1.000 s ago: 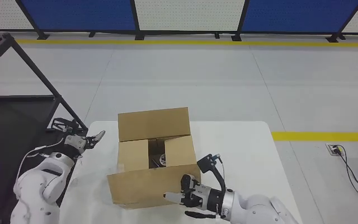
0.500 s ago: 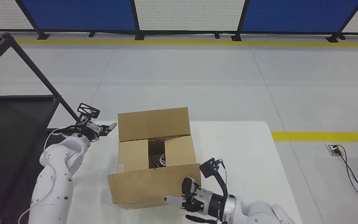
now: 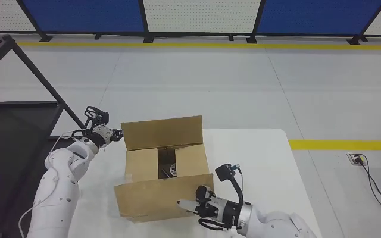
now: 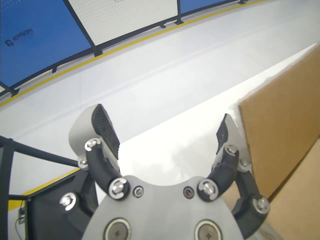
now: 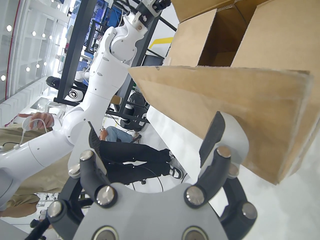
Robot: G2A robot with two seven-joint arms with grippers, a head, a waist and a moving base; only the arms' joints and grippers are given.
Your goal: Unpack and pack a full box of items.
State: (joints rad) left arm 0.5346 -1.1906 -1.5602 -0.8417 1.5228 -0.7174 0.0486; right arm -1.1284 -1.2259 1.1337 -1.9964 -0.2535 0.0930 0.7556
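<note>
Spreading wide apart, my left fingers (image 4: 105, 126) grip nothing. One of them sits just beside the side edge of the rear flap (image 4: 280, 116) of the cardboard box (image 3: 143, 166), at the left of the top view's frame. My right fingers (image 5: 215, 133) are spread wide too and empty, low in the middle of that frame at the front flap (image 3: 158, 199). One finger lies close under the flap's outer face, and I cannot tell whether it touches. The box stands open in the middle of the white worktop (image 3: 256, 160), with a pale round item (image 3: 173, 170) inside that I cannot make out. Beyond the floor, a white perforated panel (image 4: 120, 13) carries a logo with dark lettering, and a blue panel (image 4: 37, 51) carries the same kind of mark.
</note>
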